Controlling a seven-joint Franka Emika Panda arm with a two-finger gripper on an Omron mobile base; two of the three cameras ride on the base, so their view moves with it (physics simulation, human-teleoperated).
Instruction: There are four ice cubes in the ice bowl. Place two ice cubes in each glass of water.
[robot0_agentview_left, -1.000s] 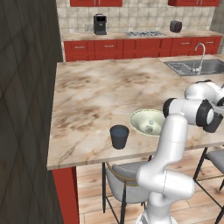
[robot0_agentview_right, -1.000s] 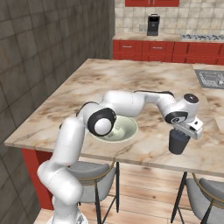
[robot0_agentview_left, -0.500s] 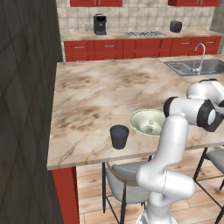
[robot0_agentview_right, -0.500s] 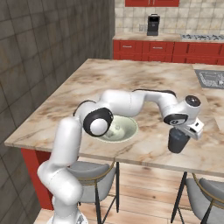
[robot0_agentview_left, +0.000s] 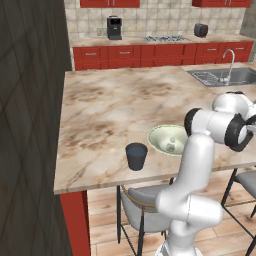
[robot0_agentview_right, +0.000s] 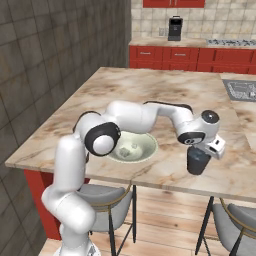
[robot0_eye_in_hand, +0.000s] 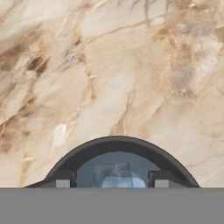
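left base view: two ice cubes in one ice bowl.

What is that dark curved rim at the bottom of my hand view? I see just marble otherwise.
Observer: It's a small dark blue-grey tumbler near the marble counter's front edge; the gripper hangs right over it.
Operator: Is there another one?
Observer: Yes, a second dark tumbler stands on the other side of a wide pale cream-green bowl.
Operator: Anything in that bowl?
Observer: Small whitish cubes lie in it; I can't count them surely.
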